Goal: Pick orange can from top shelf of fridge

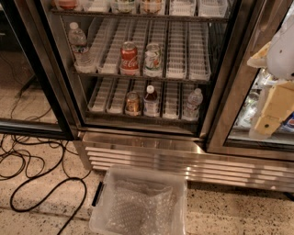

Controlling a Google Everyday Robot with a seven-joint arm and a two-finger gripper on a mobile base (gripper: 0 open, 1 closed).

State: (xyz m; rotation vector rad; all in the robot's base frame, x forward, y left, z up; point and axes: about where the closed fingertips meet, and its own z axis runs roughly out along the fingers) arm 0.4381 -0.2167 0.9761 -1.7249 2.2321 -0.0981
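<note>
The robot's jaws hang at the far right, in front of the closed right-hand glass door [257,114] of the fridge [147,153]. They are released. They are well apart from every drink.

The orange can [151,5] stands far up and to the left of the jaws, upright on the top shelf [138,18], in one of the white ribbed lane trays [181,7]. Only its lower part shows. Further left of the jaws on that same rack sit two more containers, too cut off to name.

Level with the jaws and to their left, on the middle rack, a red Coca-Cola can [129,57] stands just beside a pale can [152,58], with a water bottle [77,43] further left. One rack lower stand an amber-brown can [133,103], a white-capped bottle [150,100] just beside it, and another water bottle [194,103] nearest the jaws.

Below and left of the jaws, a clear plastic bin [177,183] lined with bubble wrap sits on the speckled floor in front of the louvred base. A black cable [46,186] loops over the floor further left.
</note>
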